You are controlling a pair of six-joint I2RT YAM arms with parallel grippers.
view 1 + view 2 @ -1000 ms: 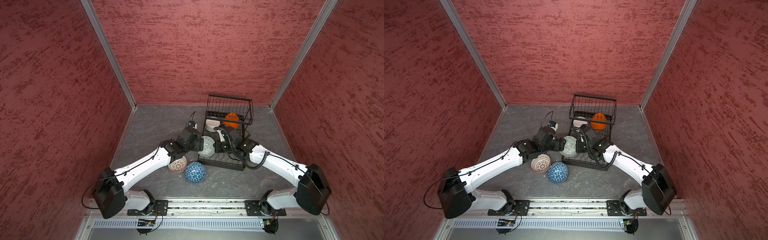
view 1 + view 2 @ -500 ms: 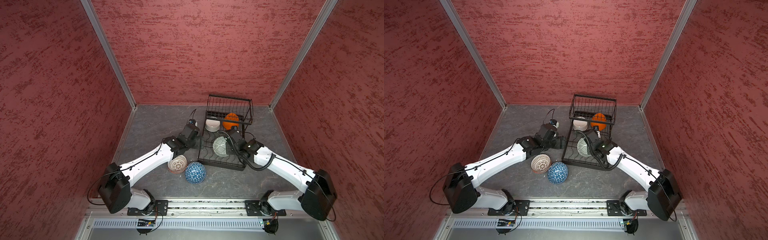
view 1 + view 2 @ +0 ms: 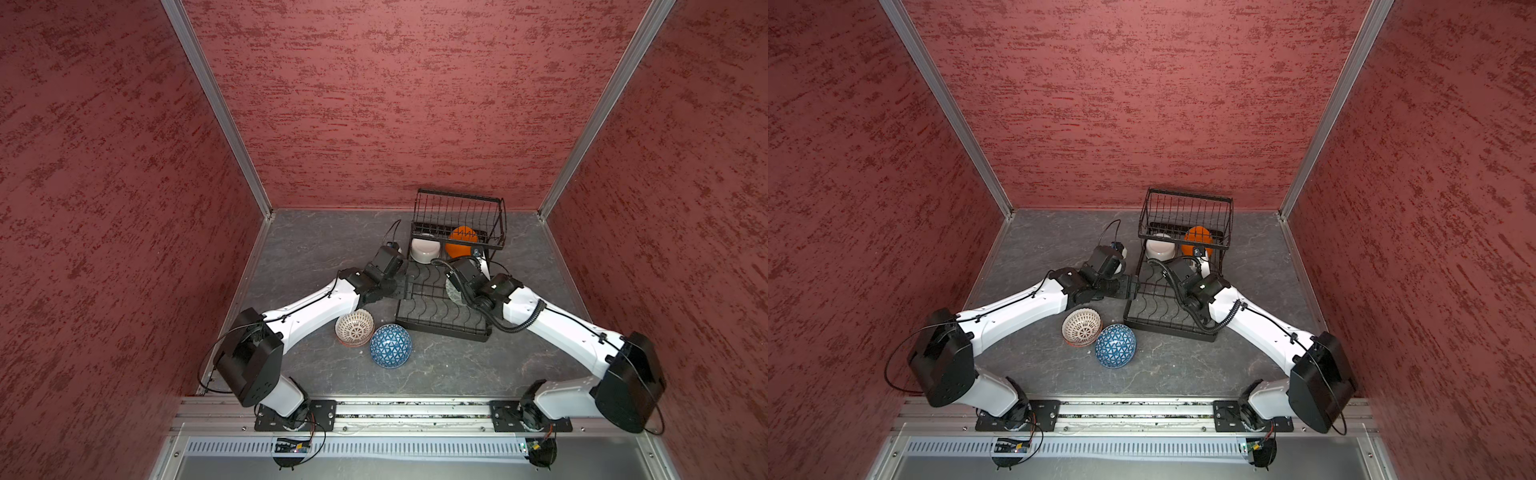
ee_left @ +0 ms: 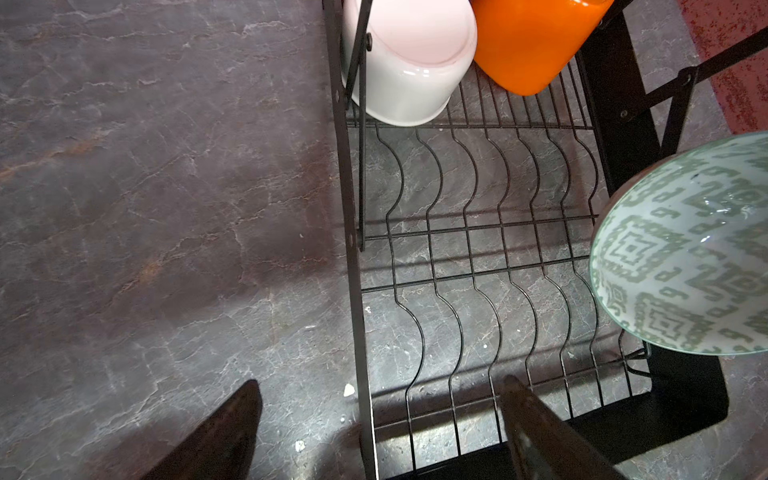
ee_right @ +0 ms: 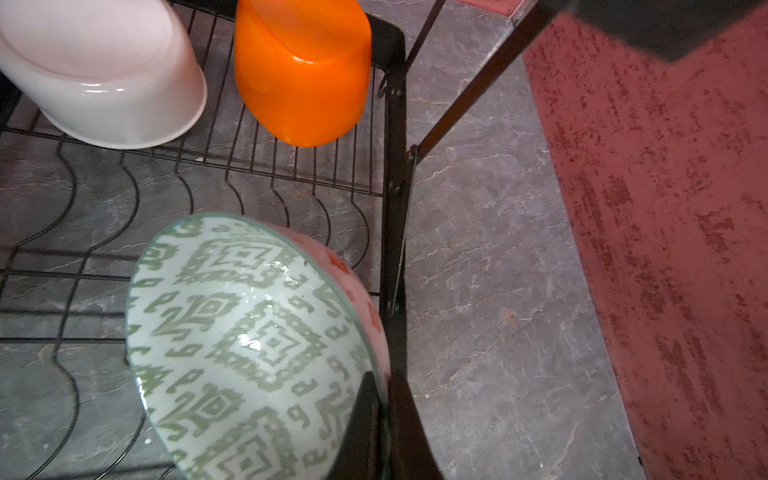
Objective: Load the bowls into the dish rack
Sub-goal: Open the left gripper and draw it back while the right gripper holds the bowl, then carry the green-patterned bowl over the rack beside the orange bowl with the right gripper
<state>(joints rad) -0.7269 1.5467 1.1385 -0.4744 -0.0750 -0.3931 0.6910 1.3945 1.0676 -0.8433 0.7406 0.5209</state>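
- Your left arm (image 3: pixel 311 309) rises from the front rail (image 3: pixel 415 409). Its black shoulder block sits low on the left, and its white link slants up and inward to the left side of the dish rack (image 3: pixel 441 330).
- Your left claw (image 4: pixel 380 384) is spread wide. In the left wrist view it straddles the rack's left side bar, with one finger over the grey table (image 4: pixel 145 187) and the other over the wavy wires.
- Just below that arm in both top views, the red-and-white bowl (image 3: pixel 354 328) sits open side up on the table. The blue bowl (image 3: pixel 390 345) lies open side up just beside it. Both are outside the rack, near its front-left corner.
- At the rack's far end, under the raised basket, the white bowl (image 3: pixel 424 250) and the orange bowl (image 3: pixel 461 245) rest tipped bottom up, side by side, white on the left.
- Your right arm (image 3: pixel 561 328) climbs from the rail's right end. Its white link slants up and inward, and the wrist bends over the rack's right side.
- Your right claw (image 5: pixel 384 399) pinches the rim of the green-patterned bowl (image 5: pixel 249 340), one finger inside and one outside.
- That bowl stands tilted on edge over the wavy wires, close against the rack's right side bar, with its inside facing your left arm. You cannot tell whether it rests on the wires.
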